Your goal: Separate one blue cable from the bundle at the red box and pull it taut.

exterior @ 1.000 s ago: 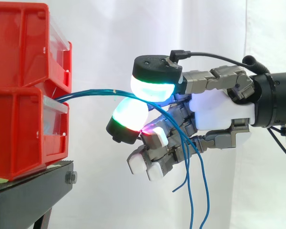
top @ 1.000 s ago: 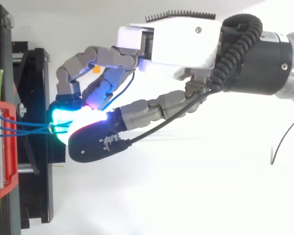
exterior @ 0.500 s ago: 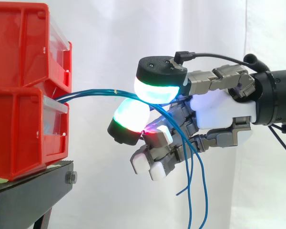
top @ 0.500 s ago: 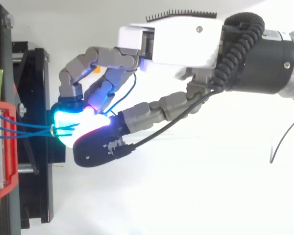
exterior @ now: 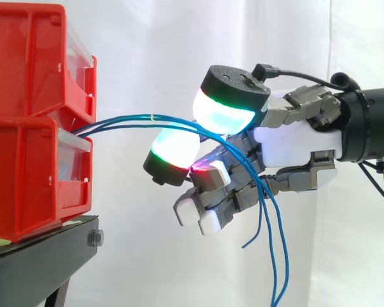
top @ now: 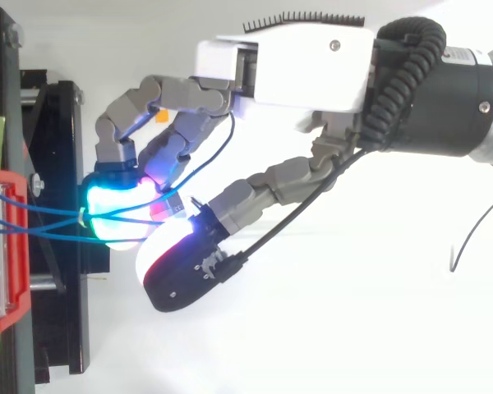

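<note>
- White curtain (exterior: pixel 147 51) backs the work. Between the bins and the hand we see an open gap, crossed by the cables alone.
- Below the hand (exterior: pixel 294 150) in the side view there is free room down to the lower edge, where the loose cable ends hang.
- At the left edge two red bins are stacked, the upper bin (exterior: pixel 25 64) on the lower bin (exterior: pixel 25 185), both on a black stand (exterior: pixel 38 256).
- From above, the stand's edge seems to reach out under the finger pad (exterior: pixel 174 148), but the side view shows open room between them. Below the thumb the white ground lies open.
- Blue cables (exterior: pixel 128 119) come out of the slot between the bins, over the lower bin's clear front lip. We cannot make out what else the bins hold.
- A small pale tie (exterior: pixel 152 117) binds the cables partway along; past it they fan apart.
- The hand comes in from the right with its fingers curled round the cables. They pass through the narrow gap under the thumb pad (exterior: pixel 225 116) and over the finger pad.
- Between bin and hand the cables arch slightly. Past the fingers they bend down and hang slack.
</note>
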Motion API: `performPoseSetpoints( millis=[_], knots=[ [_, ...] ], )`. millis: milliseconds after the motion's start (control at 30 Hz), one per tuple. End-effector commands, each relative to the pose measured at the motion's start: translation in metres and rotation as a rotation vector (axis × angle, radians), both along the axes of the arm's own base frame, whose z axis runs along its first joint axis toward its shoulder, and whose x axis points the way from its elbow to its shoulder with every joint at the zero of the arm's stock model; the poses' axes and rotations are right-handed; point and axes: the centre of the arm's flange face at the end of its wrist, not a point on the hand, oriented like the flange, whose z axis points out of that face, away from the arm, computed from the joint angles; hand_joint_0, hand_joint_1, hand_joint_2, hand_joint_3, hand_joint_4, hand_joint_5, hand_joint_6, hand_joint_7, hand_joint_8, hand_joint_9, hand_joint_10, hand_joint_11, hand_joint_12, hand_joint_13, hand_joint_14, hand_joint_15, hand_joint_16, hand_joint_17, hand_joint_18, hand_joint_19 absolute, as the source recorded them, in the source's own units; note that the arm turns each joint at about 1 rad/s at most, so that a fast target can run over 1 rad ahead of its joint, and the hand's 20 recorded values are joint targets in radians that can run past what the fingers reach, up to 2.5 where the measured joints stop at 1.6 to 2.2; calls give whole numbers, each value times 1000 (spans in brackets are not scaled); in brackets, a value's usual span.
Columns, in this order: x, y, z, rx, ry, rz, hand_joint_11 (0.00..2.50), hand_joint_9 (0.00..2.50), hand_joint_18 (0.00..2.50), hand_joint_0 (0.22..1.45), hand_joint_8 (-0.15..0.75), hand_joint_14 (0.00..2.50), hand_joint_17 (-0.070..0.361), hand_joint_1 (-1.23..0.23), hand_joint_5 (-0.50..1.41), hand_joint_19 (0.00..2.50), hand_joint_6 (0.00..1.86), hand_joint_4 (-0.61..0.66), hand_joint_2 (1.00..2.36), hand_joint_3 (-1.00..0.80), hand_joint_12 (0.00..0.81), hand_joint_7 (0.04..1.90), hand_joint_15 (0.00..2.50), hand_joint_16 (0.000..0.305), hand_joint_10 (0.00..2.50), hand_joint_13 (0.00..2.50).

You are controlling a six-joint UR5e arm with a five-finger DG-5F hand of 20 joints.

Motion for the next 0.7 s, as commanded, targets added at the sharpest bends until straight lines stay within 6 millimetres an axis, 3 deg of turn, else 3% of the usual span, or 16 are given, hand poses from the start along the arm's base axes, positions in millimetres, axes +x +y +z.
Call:
performPoseSetpoints(
  millis=[0, 200, 367, 667],
  knots=[
    [0, 0, 0, 0, 0, 0, 1164, 981, 637, 556, 321, 21, 92, -704, -189, 627, 890, 121, 1000, -500, 359, 991, 541, 41, 23, 751],
    [0, 0, 1, 0, 0, 0, 1182, 1019, 645, 556, 310, 21, 91, -557, -178, 627, 877, 102, 1000, -500, 358, 985, 537, 41, 23, 775],
    [0, 0, 0, 0, 1, 0, 1182, 1042, 647, 585, 308, 21, 90, -523, -175, 648, 866, 87, 1000, -500, 354, 1014, 543, 40, 24, 778],
    [1, 1, 2, 0, -5, 1, 1191, 1026, 640, 597, 304, 22, 91, -698, -176, 662, 869, 78, 1012, -322, 356, 1057, 552, 40, 25, 768]
  ],
)
